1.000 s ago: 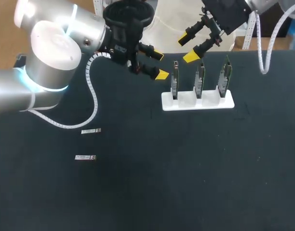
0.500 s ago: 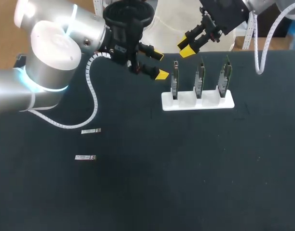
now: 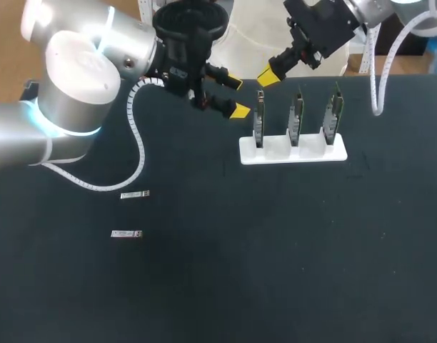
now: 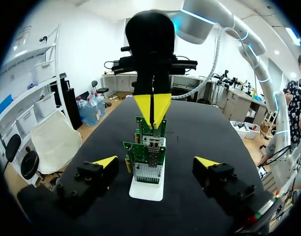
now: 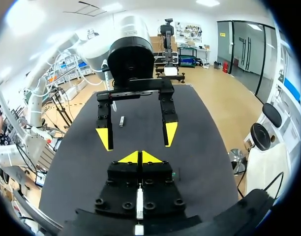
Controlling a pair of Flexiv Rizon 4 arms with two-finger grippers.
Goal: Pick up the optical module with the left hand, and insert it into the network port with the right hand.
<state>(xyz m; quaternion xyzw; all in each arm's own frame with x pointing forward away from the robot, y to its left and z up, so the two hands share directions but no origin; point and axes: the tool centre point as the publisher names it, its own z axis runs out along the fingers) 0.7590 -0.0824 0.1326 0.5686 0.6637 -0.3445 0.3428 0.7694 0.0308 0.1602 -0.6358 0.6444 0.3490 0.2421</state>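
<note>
Two small silver optical modules lie on the dark table at the left, one [image 3: 135, 194] a little farther back than the other [image 3: 126, 234]; one module [image 5: 121, 121] also shows far ahead in the right wrist view. Three green network boards [image 3: 295, 114] stand upright in a white holder [image 3: 293, 151]. My left gripper [image 3: 235, 96] hangs open just left of the boards, holding nothing; in the left wrist view the left gripper [image 4: 156, 162] faces the nearest board [image 4: 149, 160]. My right gripper [image 3: 267, 76] is shut and empty, above and behind the leftmost board, its tips [image 5: 139, 157] pressed together.
A white ribbed cable [image 3: 138, 136] loops from my left arm down onto the table. The holder stands near the table's back edge. Dark tabletop [image 3: 275, 257] stretches in front of the holder and to the right of the modules.
My right gripper has gone from wide open to shut and drifted left, toward the leftmost board. The left arm and the modules have stayed where they were.
</note>
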